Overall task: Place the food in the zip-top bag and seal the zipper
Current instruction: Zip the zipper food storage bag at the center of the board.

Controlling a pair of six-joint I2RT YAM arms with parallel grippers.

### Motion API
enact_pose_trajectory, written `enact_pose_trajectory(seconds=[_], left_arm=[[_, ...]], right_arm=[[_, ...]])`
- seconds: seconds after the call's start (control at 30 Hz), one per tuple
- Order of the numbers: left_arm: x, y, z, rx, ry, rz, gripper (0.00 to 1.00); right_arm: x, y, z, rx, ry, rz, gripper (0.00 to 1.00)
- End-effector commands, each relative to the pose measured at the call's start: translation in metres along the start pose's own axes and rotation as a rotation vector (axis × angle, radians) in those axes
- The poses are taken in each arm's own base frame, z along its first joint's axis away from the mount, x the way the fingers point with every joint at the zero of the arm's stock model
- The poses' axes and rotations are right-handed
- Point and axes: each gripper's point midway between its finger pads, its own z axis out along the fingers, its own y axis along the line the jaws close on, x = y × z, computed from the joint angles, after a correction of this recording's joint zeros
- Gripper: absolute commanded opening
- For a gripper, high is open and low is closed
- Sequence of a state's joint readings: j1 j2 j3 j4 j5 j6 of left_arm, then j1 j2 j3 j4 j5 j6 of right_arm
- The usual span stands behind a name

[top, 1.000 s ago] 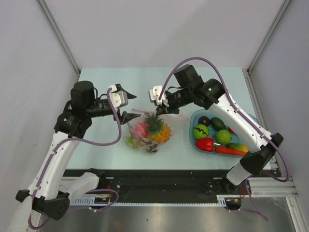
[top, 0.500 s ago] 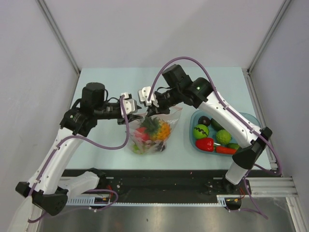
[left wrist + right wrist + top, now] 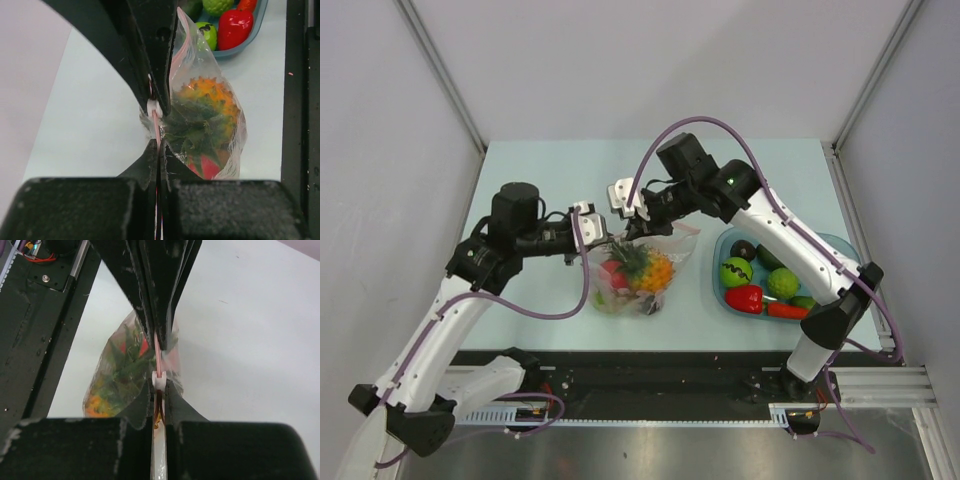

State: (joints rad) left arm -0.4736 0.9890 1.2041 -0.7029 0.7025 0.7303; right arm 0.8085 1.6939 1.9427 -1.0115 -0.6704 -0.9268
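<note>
The clear zip-top bag (image 3: 638, 283) hangs over the table's middle, holding a pineapple (image 3: 207, 102) and a red piece (image 3: 209, 167) of the food. My left gripper (image 3: 606, 240) and right gripper (image 3: 628, 222) meet at its mouth from opposite sides. In the left wrist view my left gripper (image 3: 160, 150) is shut on the pink-red zipper (image 3: 155, 120), just below a white slider (image 3: 154, 107). My right gripper (image 3: 159, 389) is shut on the same zipper (image 3: 158, 357) at the slider (image 3: 158, 380). More food (image 3: 762, 275) lies in the tray.
A light blue tray (image 3: 722, 296) at the right holds a green ball, a red pepper, dark and green pieces. The right arm's forearm (image 3: 790, 235) reaches over the tray's far side. Metal frame posts stand at the table's back corners.
My left gripper moved down to the bag's mouth and closed on the zipper strip. The right gripper carried the bag a little to the left.
</note>
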Motion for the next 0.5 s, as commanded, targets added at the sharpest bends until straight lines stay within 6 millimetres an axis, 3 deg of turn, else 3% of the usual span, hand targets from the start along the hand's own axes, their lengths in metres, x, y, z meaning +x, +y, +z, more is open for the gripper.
enact_pose_trajectory(seconds=[0.0, 0.17, 0.47], left_arm=[[0.008, 0.013, -0.015, -0.097, 0.015, -0.074, 0.0], [0.015, 0.037, -0.027, -0.227, 0.016, -0.094, 0.0], [0.017, 0.052, -0.035, -0.29, 0.022, -0.088, 0.0]], right_arm=[[0.028, -0.013, -0.032, 0.08, 0.064, 0.029, 0.0], [0.051, -0.013, -0.051, 0.116, 0.117, 0.059, 0.0], [0.087, -0.01, -0.085, 0.16, 0.22, 0.098, 0.0]])
